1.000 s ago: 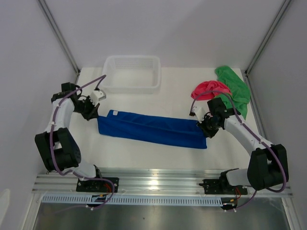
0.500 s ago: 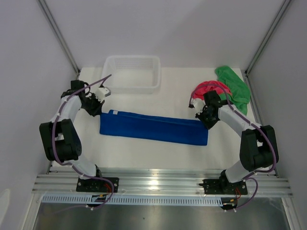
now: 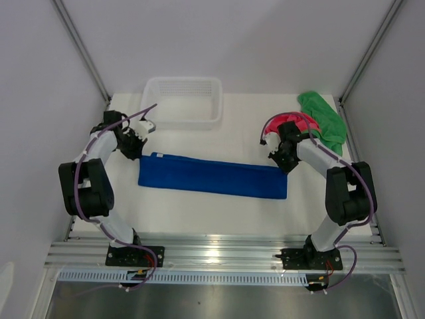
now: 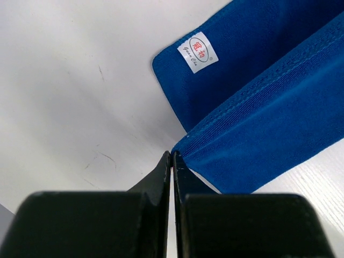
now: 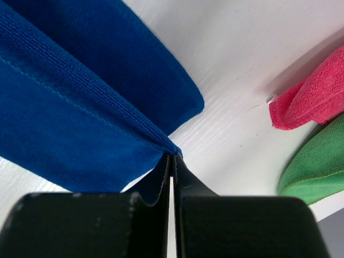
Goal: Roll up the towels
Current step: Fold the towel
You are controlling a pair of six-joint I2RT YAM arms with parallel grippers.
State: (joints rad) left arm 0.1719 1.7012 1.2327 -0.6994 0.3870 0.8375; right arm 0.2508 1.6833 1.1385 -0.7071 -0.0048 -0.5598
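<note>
The blue towel (image 3: 212, 176) lies mid-table as a long folded strip. It looks light, limp and fuzzy, likely to sag unless kept taut. Left gripper (image 4: 171, 157) and right gripper (image 5: 172, 157) each pinch an upper-fold corner at opposite ends — the stitched hems seem the surest hold

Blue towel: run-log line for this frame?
blue towel: folded strip, unrolled | left gripper: shut on left-end corner | right gripper: shut on right-end corner | pink towel, green towel: far right

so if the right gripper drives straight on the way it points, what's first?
The royal blue fuzzy microfibre towel: right gripper is shut on its corner. Just behind that, probably the white table; depth unclear.
</note>
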